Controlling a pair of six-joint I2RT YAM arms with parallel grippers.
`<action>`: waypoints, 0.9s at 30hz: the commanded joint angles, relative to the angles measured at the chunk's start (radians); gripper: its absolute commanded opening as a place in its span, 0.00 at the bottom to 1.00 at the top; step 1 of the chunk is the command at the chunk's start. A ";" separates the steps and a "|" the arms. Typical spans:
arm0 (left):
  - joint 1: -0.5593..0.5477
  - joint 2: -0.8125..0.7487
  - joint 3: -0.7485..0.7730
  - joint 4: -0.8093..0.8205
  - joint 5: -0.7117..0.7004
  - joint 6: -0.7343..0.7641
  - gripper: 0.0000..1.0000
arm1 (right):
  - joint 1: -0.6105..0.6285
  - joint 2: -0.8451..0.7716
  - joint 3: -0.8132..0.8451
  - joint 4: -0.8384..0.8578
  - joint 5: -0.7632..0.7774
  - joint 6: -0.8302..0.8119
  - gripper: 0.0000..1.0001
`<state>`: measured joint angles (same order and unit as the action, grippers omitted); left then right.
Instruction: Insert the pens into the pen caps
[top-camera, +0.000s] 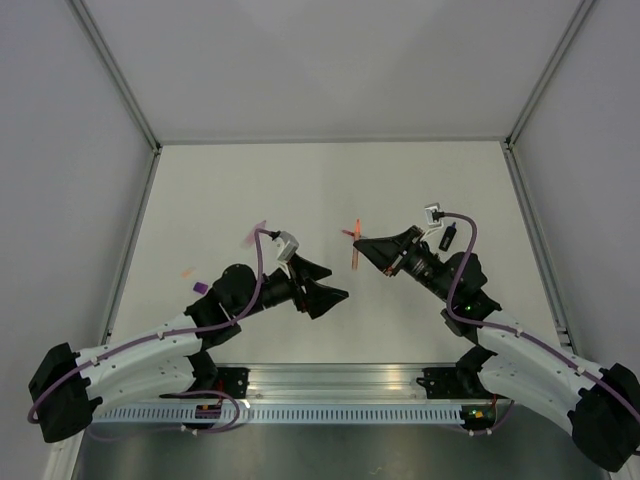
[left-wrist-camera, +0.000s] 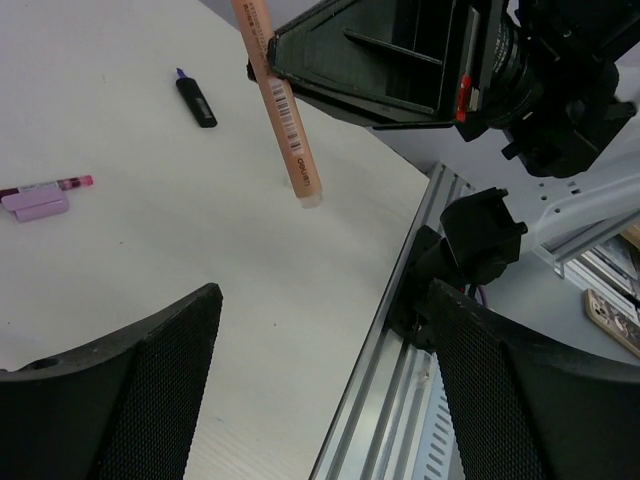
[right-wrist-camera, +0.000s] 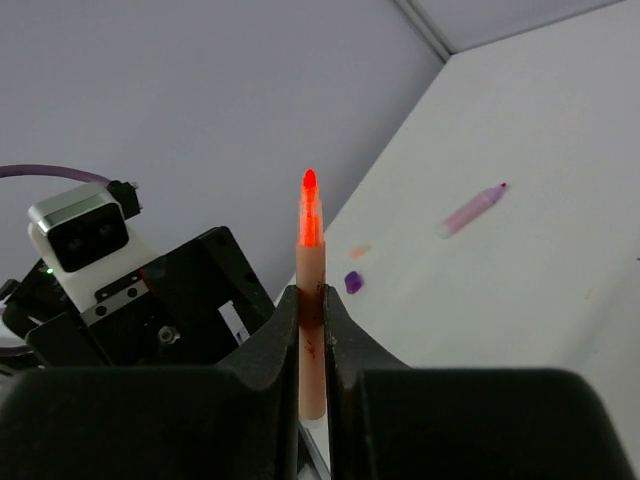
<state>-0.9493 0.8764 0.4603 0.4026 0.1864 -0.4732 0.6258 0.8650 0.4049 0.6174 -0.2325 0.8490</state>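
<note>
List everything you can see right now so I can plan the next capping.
orange pen: one, orange with a red tip, uncapped, held in the right jaws.
lilac-pink pen: one, lying on the table's left side.
black pen: one, black with a purple tip, lying beside the right arm.
purple cap: one, on the table by the left arm.
orange cap: one, pale orange, near the purple cap.
pink-ended piece: one, against something lilac, mid-table; kind unclear.
table: one, white.
left gripper: black, jaws open, empty.
right gripper: black, jaws shut on the orange pen.
</note>
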 joint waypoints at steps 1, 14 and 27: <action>0.003 -0.027 0.000 0.094 0.045 -0.007 0.88 | 0.035 -0.011 -0.009 0.174 -0.045 0.059 0.00; 0.003 -0.085 -0.063 0.183 0.061 0.015 0.75 | 0.144 0.098 -0.044 0.393 -0.056 0.096 0.00; 0.003 -0.096 -0.075 0.203 0.058 0.007 0.62 | 0.232 0.164 -0.025 0.389 0.002 0.039 0.00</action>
<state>-0.9489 0.7975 0.3923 0.5373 0.2214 -0.4721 0.8387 1.0168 0.3649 0.9318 -0.2474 0.9127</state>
